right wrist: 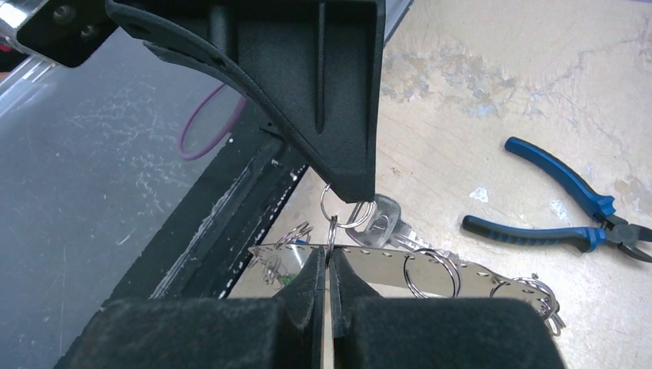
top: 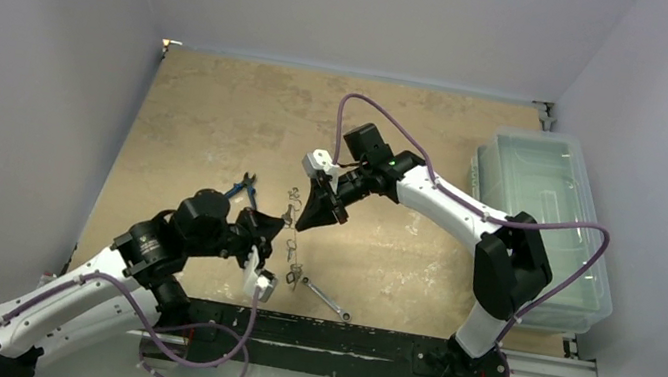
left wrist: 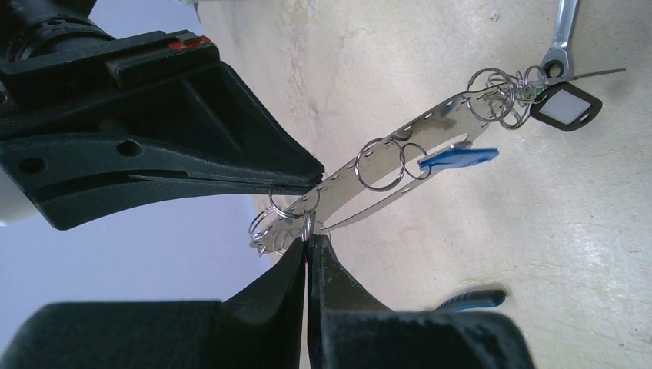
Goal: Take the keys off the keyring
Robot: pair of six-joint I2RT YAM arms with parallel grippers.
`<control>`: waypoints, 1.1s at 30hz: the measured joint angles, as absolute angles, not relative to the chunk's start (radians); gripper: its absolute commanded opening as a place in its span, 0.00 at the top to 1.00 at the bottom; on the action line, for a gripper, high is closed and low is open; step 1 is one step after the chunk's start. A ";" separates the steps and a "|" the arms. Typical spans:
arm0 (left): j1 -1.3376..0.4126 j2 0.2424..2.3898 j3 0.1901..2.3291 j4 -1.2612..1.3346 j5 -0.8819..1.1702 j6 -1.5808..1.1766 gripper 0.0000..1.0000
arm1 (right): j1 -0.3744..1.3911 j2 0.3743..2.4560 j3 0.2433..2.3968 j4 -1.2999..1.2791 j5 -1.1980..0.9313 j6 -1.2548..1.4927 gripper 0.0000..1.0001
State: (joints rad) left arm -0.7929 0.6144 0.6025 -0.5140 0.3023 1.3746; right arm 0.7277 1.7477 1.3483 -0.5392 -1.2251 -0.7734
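The keyring [top: 293, 243] is a long thin silver loop of perforated strip [left wrist: 430, 119], held off the table between both grippers. It carries small split rings, a blue tag [left wrist: 458, 158] and a black tag [left wrist: 567, 108]. My left gripper [left wrist: 308, 238] is shut on a split ring that carries a silver key [right wrist: 387, 223]. My right gripper [right wrist: 330, 255] is shut on another split ring threaded through the strip [right wrist: 380, 266], right beside the left fingertips. In the top view the left gripper [top: 271, 229] and right gripper [top: 310, 217] almost touch.
Blue-handled pliers [top: 244, 189] lie on the table just behind the left gripper, and they also show in the right wrist view [right wrist: 569, 207]. A silver wrench [top: 328, 300] lies near the front edge. A clear plastic bin [top: 549, 212] stands at the right.
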 measured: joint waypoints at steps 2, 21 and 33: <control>-0.793 0.602 0.591 -0.500 0.302 1.380 1.00 | 0.728 1.748 1.349 -0.543 -1.230 -0.776 1.00; -0.794 0.453 0.463 -0.410 0.319 1.469 1.00 | 0.727 1.768 1.386 -0.582 -1.272 -0.769 1.00; -0.793 0.489 0.456 -0.365 0.323 1.469 1.00 | 0.726 1.768 1.391 -0.617 -1.269 -0.771 1.00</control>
State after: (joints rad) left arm -0.7933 0.4889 0.4557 -0.3649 0.3225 1.4693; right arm 0.7261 1.7683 1.3911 -0.6167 -1.2694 -0.7712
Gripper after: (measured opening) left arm 0.009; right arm 0.008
